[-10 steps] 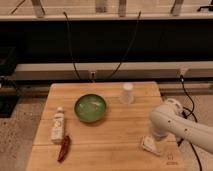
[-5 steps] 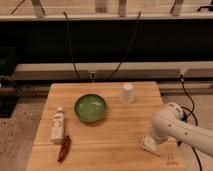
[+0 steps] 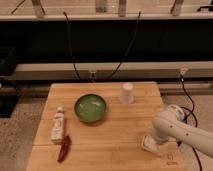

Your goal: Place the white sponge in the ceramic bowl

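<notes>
The ceramic bowl (image 3: 90, 108) is round, glossy green and empty, and stands left of the middle of the wooden table (image 3: 115, 130). The white sponge (image 3: 147, 145) lies flat near the table's front right, partly covered by the arm's end. My gripper (image 3: 153, 141) is down at the sponge, at the end of the white arm (image 3: 177, 128) that comes in from the right. It is well to the right of the bowl and nearer the front.
A white cup (image 3: 127, 93) stands at the back right of the bowl. A white bottle (image 3: 58, 124) lies at the left, with a red chili pepper (image 3: 64, 148) in front of it. Black cables hang behind the table.
The arm has sunk a little lower over the sponge. The sponge, bowl, cup and bottle have not moved.
</notes>
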